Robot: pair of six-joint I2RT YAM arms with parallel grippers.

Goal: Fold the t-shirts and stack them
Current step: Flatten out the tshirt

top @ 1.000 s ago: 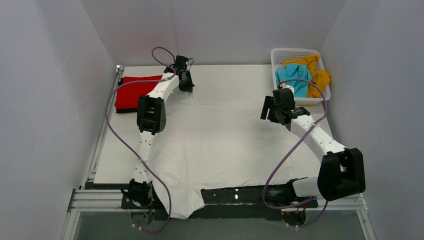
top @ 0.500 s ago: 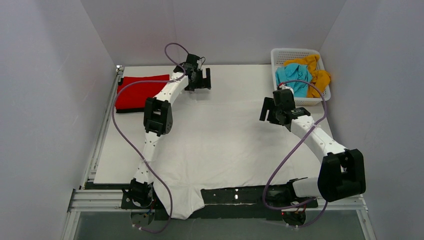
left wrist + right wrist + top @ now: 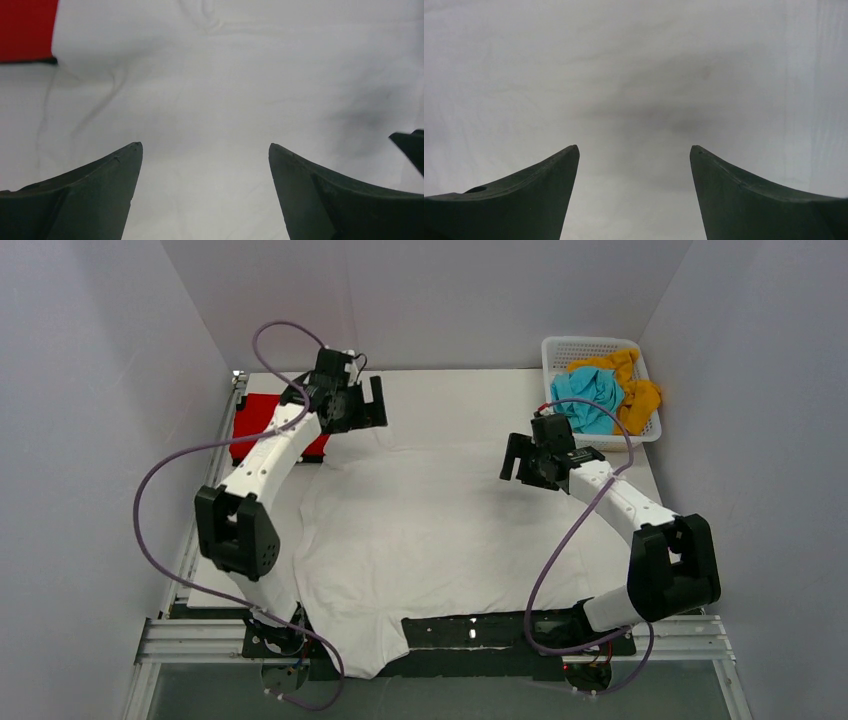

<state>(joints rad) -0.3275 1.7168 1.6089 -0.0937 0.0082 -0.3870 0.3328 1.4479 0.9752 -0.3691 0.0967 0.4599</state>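
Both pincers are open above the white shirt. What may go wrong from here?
The left pincer hangs open right beside the red shirt; a grab there might catch that one too. The white shirt droops over the near edge of the table, so a careless pull could drag it off.

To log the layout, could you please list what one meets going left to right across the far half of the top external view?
red t-shirt → left claw → right claw → white basket
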